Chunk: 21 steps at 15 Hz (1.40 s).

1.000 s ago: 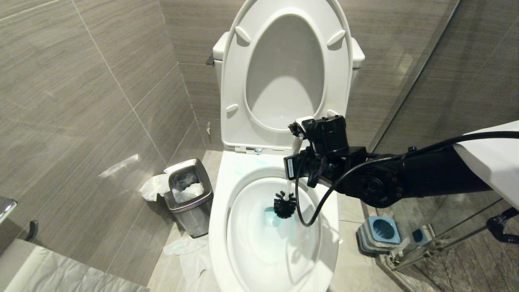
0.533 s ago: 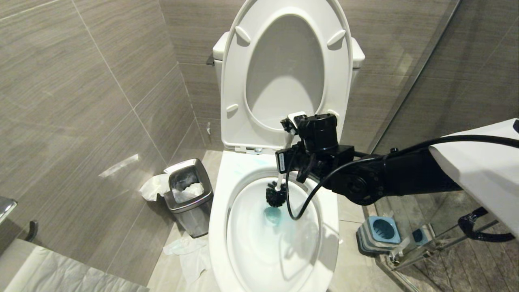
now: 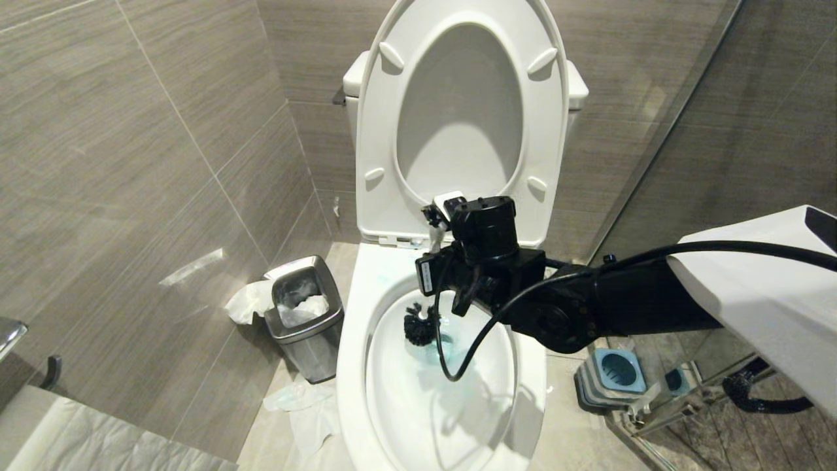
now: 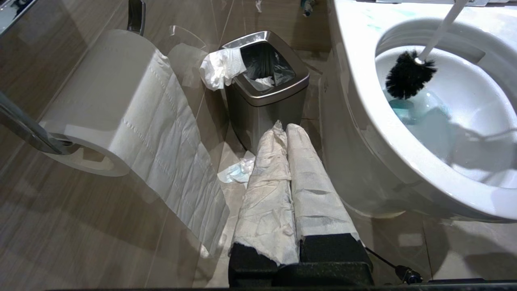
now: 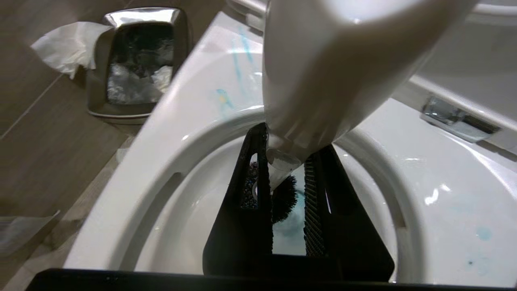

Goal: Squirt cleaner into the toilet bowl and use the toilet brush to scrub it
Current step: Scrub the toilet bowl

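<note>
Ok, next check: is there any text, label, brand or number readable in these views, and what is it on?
No text can be read in any view.
A small white label on the right gripper housing, in the head view: too small to read.
Toilet bowl, toilet brush, steel bin, brush holder: no visible markings.

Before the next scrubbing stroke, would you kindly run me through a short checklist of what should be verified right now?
1. Right pincer gripping the toilet brush handle: ok, the handle sits clamped between the jaws.
2. Bristle head inside the toilet bowl: ok, it hangs below the rim toward the bowl's left side.
3. Cleaner present: ok, blue liquid pools in the basin and streaks the rim.
4. Seat and lid raised clear of the arm: ok.
5. Bristles pressing on the ceramic: cannot tell.
6. Left pincer parked away from the work: ok, shut, low beside the steel bin.
</note>
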{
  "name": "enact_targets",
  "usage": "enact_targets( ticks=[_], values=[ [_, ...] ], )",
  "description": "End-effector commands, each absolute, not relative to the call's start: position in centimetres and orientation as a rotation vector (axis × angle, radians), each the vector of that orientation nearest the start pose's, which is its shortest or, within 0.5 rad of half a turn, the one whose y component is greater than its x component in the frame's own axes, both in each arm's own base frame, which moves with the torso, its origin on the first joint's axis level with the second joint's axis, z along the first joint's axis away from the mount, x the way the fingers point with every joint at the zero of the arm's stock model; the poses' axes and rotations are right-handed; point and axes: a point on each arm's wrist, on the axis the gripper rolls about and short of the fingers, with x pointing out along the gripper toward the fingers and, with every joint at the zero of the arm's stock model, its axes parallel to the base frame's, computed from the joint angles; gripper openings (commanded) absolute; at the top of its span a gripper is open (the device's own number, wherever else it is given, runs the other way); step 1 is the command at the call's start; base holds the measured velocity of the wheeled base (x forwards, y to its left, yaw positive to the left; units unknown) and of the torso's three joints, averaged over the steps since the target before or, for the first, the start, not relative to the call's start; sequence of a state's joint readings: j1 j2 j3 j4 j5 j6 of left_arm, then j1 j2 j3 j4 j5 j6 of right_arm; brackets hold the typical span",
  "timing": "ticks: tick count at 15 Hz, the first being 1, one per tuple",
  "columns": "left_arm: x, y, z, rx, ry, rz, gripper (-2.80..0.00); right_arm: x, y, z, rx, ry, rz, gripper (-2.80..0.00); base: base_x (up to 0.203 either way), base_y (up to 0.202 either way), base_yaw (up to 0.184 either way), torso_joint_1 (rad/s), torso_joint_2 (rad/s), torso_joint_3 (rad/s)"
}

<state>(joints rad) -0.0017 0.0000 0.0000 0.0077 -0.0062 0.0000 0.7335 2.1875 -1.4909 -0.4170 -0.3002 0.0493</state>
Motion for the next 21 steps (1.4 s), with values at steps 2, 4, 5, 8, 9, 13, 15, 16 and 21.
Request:
enact_targets(
  ticks=[2, 4, 5, 8, 9, 13, 15, 16, 21],
  values=[
    [-2.3, 0.0, 7.4, 0.0, 0.009, -0.008, -2.8, 31.4, 31.9, 16.3, -0.094, 0.262, 0.495, -2.8, 0.0, 0.0, 0.0, 0.0, 0.0, 0.0],
    [-2.3, 0.0, 7.4, 0.0, 0.009, -0.008, -2.8, 29.8, 32.4, 16.6, -0.102, 0.269, 0.53, -2.8, 0.0, 0.0, 0.0, 0.0, 0.0, 0.0],
    [-2.3, 0.0, 7.4, 0.0, 0.009, -0.008, -2.8, 29.1, 32.4, 16.6, -0.109, 0.278, 0.541, -2.8, 0.0, 0.0, 0.0, 0.0, 0.0, 0.0],
    [-2.3, 0.0, 7.4, 0.0, 0.009, -0.008, -2.8, 26.9, 31.2, 16.8, -0.134, 0.309, 0.559, -2.8, 0.0, 0.0, 0.0, 0.0, 0.0, 0.0],
    [-2.3, 0.0, 7.4, 0.0, 0.009, -0.008, -2.8, 26.3, 30.5, 16.8, -0.142, 0.321, 0.559, -2.8, 0.0, 0.0, 0.0, 0.0, 0.0, 0.0],
    [-2.3, 0.0, 7.4, 0.0, 0.009, -0.008, -2.8, 24.3, 27.6, 17.5, -0.151, 0.339, 0.546, -2.8, 0.0, 0.0, 0.0, 0.0, 0.0, 0.0],
    [-2.3, 0.0, 7.4, 0.0, 0.009, -0.006, -2.8, 24.8, 26.5, 17.7, -0.138, 0.343, 0.514, -2.8, 0.0, 0.0, 0.0, 0.0, 0.0, 0.0],
    [-2.3, 0.0, 7.4, 0.0, 0.009, -0.008, -2.8, 25.2, 26.1, 17.8, -0.131, 0.34, 0.494, -2.8, 0.0, 0.0, 0.0, 0.0, 0.0, 0.0],
    [-2.3, 0.0, 7.4, 0.0, 0.009, -0.008, -2.8, 27.5, 25.2, 18.8, -0.105, 0.3, 0.399, -2.8, 0.0, 0.0, 0.0, 0.0, 0.0, 0.0]
  ],
)
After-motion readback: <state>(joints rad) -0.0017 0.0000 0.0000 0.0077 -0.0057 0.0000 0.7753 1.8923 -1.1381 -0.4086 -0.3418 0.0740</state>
